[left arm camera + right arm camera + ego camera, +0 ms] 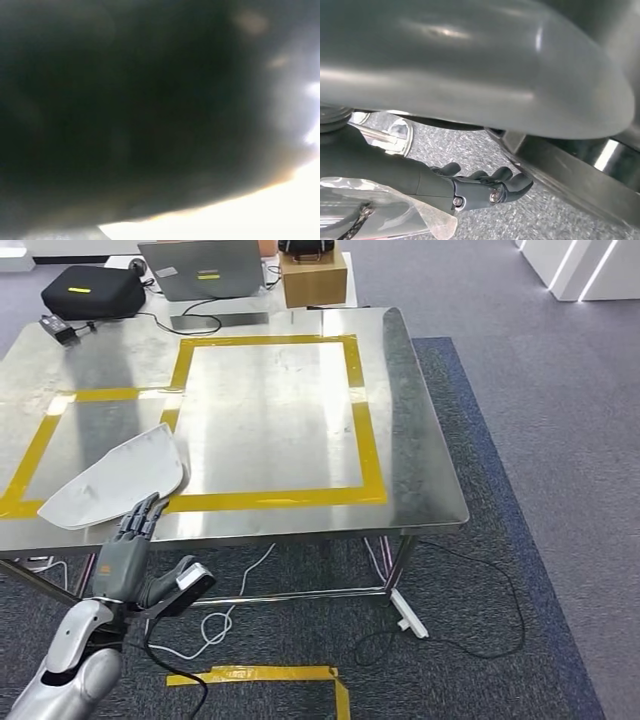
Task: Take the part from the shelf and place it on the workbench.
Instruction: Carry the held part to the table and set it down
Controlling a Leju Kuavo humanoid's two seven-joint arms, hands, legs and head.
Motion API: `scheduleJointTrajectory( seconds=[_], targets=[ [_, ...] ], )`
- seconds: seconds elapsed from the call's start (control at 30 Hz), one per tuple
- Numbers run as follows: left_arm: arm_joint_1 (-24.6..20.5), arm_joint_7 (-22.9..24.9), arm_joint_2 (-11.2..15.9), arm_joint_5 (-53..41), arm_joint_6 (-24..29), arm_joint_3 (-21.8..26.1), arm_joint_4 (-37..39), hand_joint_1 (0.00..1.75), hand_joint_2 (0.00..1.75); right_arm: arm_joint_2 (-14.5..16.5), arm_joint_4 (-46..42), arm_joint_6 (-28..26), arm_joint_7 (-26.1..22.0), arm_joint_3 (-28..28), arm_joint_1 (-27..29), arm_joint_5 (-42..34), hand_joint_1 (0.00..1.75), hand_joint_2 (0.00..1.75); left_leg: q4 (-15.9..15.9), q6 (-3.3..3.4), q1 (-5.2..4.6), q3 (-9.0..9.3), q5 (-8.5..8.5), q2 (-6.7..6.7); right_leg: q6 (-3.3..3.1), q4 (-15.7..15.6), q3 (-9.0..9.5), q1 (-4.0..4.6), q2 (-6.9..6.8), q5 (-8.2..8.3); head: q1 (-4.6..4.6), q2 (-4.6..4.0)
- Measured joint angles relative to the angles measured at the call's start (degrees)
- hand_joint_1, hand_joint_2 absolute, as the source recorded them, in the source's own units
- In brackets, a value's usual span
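Note:
The part (113, 480), a flat white curved panel, lies on the steel workbench (287, 420) near its front left edge, partly over the yellow tape line. My left hand (132, 555) is just below and in front of that edge. Its fingers (145, 515) stretch up toward the part's near rim and the thumb is spread aside, with nothing in its grasp. The left wrist view is a dark blur. In the right wrist view my right hand (486, 187) hangs over grey carpet, its dark fingers loosely extended and empty.
A yellow tape rectangle (370, 440) marks the middle of the bench. At the far side stand a laptop (204, 268), a black bag (92, 290) and a cardboard box (312, 278). Cables and a power strip (407, 613) lie under the table; yellow floor tape (256, 674) is in front.

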Motion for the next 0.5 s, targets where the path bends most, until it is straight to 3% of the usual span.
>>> scheduleJointTrajectory(
  seconds=[0.07, 0.13, 0.17, 0.23, 0.3, 0.33, 0.37, 0.4, 0.47, 0.5],
  targets=[
    [0.02, -0.01, 0.05, 0.0, -0.01, 0.11, 0.0, 0.0, 0.0, -0.03, -0.15, -0.01, -0.03, 0.01, 0.04, -0.02, 0.0, 0.0, 0.41, -0.57, -0.08, -0.48, 0.58, -0.05, -0.39, -3.44, 2.16, 0.15, 0.27, 0.0, 0.03, 0.0],
    [0.13, -0.02, 0.16, 0.0, -0.03, 0.14, 0.0, 0.0, 0.0, -0.04, -0.37, -0.01, -0.07, 0.02, 0.04, -0.23, 0.0, 0.0, 0.74, -1.17, 0.01, -0.82, 0.89, -0.11, -1.23, -3.53, 1.28, 0.18, 0.15, 0.6, 0.11, -0.01],
    [0.2, -0.02, 0.24, 0.0, -0.06, 0.14, 0.0, 0.0, 0.0, -0.05, -0.48, -0.01, -0.08, 0.02, 0.02, -0.45, 0.0, 0.0, 1.38, -1.49, 0.08, -1.25, 0.09, -0.11, -1.8, -3.57, 0.89, 0.15, 0.02, 1.02, 0.04, -0.01],
    [0.31, -0.02, 0.42, 0.01, -0.13, 0.15, 0.01, 0.0, 0.0, -0.08, -0.72, -0.07, -0.17, 0.02, -0.01, -1.11, 0.0, 0.0, 5.86, -2.14, 0.34, -2.99, -4.39, -0.09, -2.79, -3.71, -0.17, 0.03, -0.32, 2.2, -0.04, -0.01],
    [0.56, -0.02, 0.48, 0.02, -0.29, 0.13, 0.02, 0.0, 0.0, -0.1, -0.84, -0.31, -0.4, 0.02, 0.01, -2.12, 0.0, 0.0, 13.53, -2.68, 0.66, -5.09, -9.56, -0.05, -3.1, -3.63, -1.57, 0.14, -0.49, 3.4, -0.11, 0.0],
    [0.78, -0.02, 0.49, 0.02, -0.4, 0.11, 0.03, 0.0, 0.0, -0.1, -0.92, -0.49, -0.57, 0.02, 0.02, -2.71, 0.0, 0.0, 16.34, -2.86, 0.8, -5.47, -10.65, -0.05, -3.05, -3.57, -2.35, 0.18, -0.55, 3.93, -0.11, 0.0],
    [1.0, -0.01, 0.48, 0.03, -0.52, 0.09, 0.03, 0.0, 0.0, -0.11, -0.99, -0.69, -0.76, 0.02, 0.02, -3.3, 0.0, 0.0, 17.44, -2.96, 0.93, -5.06, -10.54, -0.04, -2.97, -3.46, -3.13, 0.21, -0.6, 4.44, -0.11, 0.0],
    [1.2, -0.01, 0.49, 0.04, -0.62, 0.09, 0.04, 0.0, 0.0, -0.11, -1.09, -0.92, -0.96, 0.02, 0.03, -3.9, 0.0, 0.0, 16.28, -3.01, 1.04, -3.61, -9.4, -0.04, -2.86, -3.32, -3.9, 0.21, -0.63, 4.9, -0.12, 0.0],
    [1.39, 0.01, 0.49, 0.09, -0.76, 0.09, 0.04, 0.0, 0.0, -0.11, -1.37, -1.39, -1.33, 0.01, 0.04, -5.13, 0.0, 0.0, 8.75, -2.93, 1.2, 1.91, -6.68, 0.01, -2.49, -2.82, -5.29, 0.23, -0.65, 5.71, -0.14, 0.0],
    [1.44, 0.01, 0.5, 0.11, -0.81, 0.1, 0.04, 0.0, 0.0, -0.11, -1.51, -1.63, -1.55, 0.01, 0.06, -5.77, 0.0, 0.0, 4.43, -2.75, 1.18, 4.74, -6.12, -0.02, -2.23, -2.51, -5.85, 0.29, -0.65, 6.07, -0.13, 0.0]
  ],
)
